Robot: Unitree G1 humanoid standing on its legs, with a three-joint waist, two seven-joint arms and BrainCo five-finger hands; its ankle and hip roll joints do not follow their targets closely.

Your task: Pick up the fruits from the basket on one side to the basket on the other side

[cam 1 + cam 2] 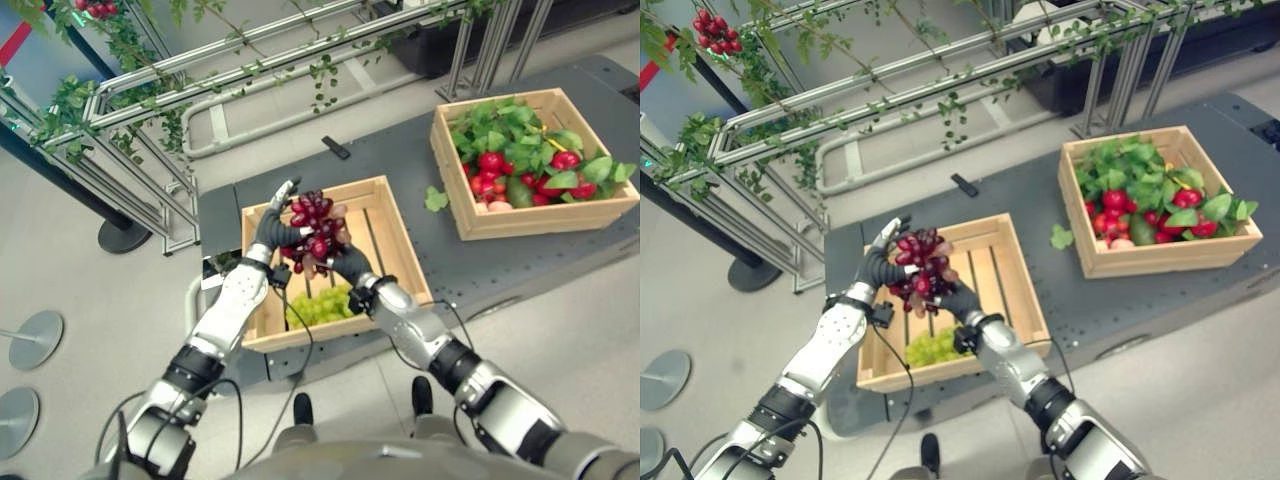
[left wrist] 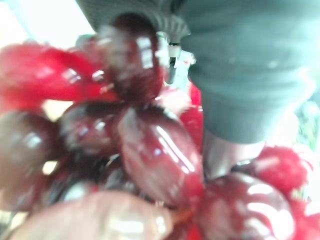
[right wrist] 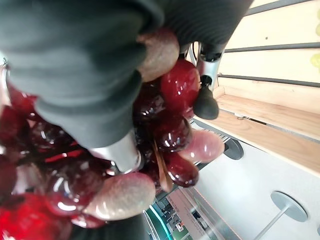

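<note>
Now just one hand, R (image 1: 345, 262), clutches red grapes (image 1: 314, 228) above crate (image 1: 400, 250).

Both arms reach forward and meet in the middle. The left hand (image 1: 272, 228) and the right hand (image 1: 345, 264) face each other, close together. Only the right hand's fingers (image 3: 206, 102) curl around the grapes (image 1: 312, 232), one hand on each side.
</note>
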